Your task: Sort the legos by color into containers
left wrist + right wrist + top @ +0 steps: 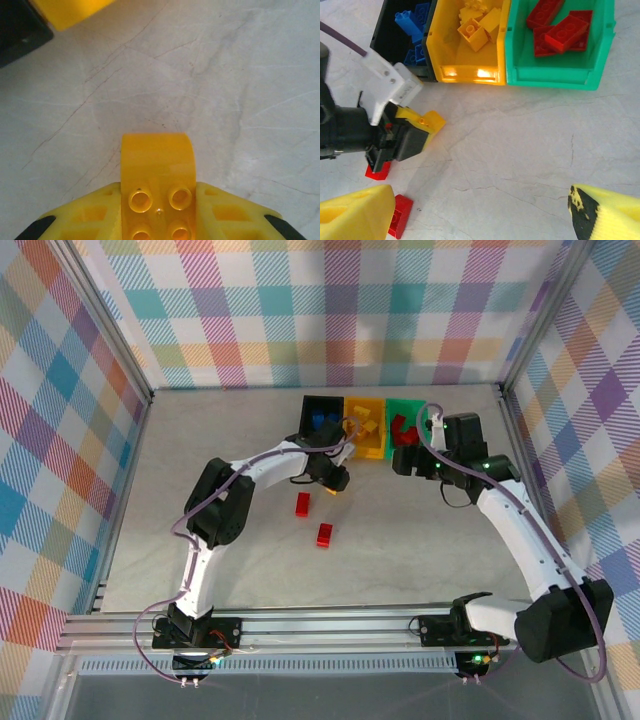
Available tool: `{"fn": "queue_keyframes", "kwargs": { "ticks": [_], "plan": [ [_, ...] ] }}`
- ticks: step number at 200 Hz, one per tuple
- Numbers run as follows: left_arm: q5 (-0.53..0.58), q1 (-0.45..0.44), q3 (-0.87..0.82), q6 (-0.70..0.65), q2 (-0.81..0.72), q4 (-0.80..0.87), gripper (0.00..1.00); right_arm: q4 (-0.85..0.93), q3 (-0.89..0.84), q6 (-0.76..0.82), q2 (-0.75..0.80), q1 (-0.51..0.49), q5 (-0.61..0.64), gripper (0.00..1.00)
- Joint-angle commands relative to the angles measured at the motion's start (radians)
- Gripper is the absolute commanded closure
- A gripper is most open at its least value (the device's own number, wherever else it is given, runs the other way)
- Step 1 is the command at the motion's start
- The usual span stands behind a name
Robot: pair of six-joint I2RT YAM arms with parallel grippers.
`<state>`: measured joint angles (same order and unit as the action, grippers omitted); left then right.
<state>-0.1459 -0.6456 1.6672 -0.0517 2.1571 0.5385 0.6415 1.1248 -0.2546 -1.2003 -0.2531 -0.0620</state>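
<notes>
A: Anything blocking the yellow bin (365, 426)?
B: Yes, the left gripper (340, 478), clamped on a yellow brick (155, 170), sits just in front of its near-left corner. The right gripper (402, 458), jaws wide, hangs off its front-right.
A: Sides?
B: No gap. The black bin (322, 418) sits flush on its left wall, the green bin (405, 420) on its right.
A: Floor?
B: 2 red bricks (302, 503) lie well in front of it, to the left. The table (420, 540) front-right of it is bare; its top is open.
</notes>
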Motion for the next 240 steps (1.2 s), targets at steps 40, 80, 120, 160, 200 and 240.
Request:
{"fn": "queue_keyframes", "kwargs": {
  "ticks": [40,80,120,160,200,240],
  "plan": [
    [0.072,-0.002,0.284,0.088,-0.014,0.114,0.81,0.053,-0.031,-0.017,0.064,0.009,0.025,0.1],
    [0.141,-0.002,0.493,0.145,0.112,0.105,0.81,0.066,-0.061,-0.037,0.101,0.009,-0.001,0.11],
    [0.204,-0.002,0.545,0.213,0.188,-0.064,0.81,0.073,-0.095,-0.06,0.135,0.008,-0.02,0.11],
    [0.22,-0.004,0.579,0.26,0.263,-0.2,0.8,0.069,-0.132,-0.084,0.156,0.007,-0.051,0.11],
    [0.238,-0.01,0.614,0.266,0.302,-0.222,0.79,0.064,-0.146,-0.094,0.162,0.003,-0.064,0.12],
    [0.254,-0.019,0.623,0.267,0.331,-0.232,0.58,0.057,-0.148,-0.099,0.168,-0.007,-0.069,0.11]
  ]
}}
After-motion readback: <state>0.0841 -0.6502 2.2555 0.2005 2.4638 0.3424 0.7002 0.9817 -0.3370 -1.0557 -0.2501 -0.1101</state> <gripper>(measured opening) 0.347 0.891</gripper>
